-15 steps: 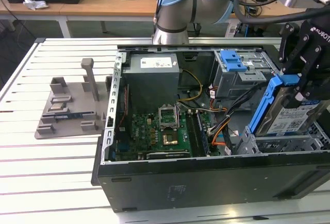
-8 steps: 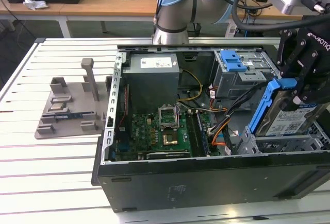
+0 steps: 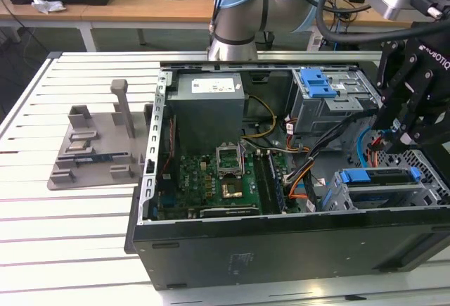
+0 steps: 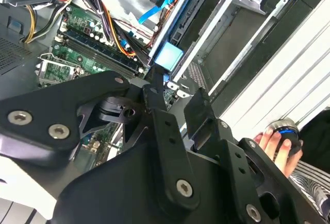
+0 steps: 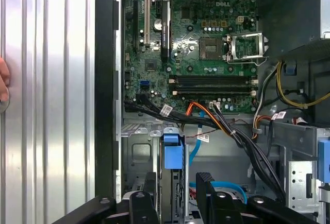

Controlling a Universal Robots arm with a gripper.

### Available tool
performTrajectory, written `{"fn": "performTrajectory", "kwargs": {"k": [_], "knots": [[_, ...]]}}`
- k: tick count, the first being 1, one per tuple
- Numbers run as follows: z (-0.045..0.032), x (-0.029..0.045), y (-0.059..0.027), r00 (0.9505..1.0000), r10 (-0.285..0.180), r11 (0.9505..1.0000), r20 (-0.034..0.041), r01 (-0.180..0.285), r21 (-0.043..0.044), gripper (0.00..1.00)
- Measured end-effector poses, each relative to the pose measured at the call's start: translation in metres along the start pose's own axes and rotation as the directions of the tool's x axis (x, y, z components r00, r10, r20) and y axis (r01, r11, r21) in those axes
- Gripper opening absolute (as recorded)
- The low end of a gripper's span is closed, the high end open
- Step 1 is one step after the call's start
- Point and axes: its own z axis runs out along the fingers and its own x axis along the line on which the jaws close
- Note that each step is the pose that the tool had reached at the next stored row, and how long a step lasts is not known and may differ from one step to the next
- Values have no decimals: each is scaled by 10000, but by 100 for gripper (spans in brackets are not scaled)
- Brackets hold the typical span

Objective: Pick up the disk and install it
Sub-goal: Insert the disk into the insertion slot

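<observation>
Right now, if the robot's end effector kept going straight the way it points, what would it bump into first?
Probably the blue plastic carrier bracket standing in the grey metal drive cage, right ahead of the black end effector in the first wrist view. Depth is hard to judge.

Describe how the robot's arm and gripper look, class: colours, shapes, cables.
The arm has silver-grey cylindrical segments with light blue joint caps, and black cables hang around it. The gripper is matte black, built of angular linkage bars with white lettering; both wrist views show its round silver bolt heads and blocky black fingers.
</observation>
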Motion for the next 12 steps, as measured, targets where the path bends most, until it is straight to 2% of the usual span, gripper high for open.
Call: {"fn": "performTrajectory", "kwargs": {"k": [3, 5, 7, 8, 9, 12], "knots": [[2, 0, 0, 10000, 0, 10000, 1, 0, 0, 44], [3, 0, 0, 10000, 0, 10000, 1, 0, 0, 29], [4, 0, 0, 10000, 0, 10000, 1, 0, 0, 29], [4, 0, 0, 10000, -1, 10000, 1, 1, 0, 24], [6, 0, 0, 10000, 0, 10000, 1, 0, 0, 12], [9, 0, 0, 10000, 0, 10000, 1, 0, 0, 11]]}}
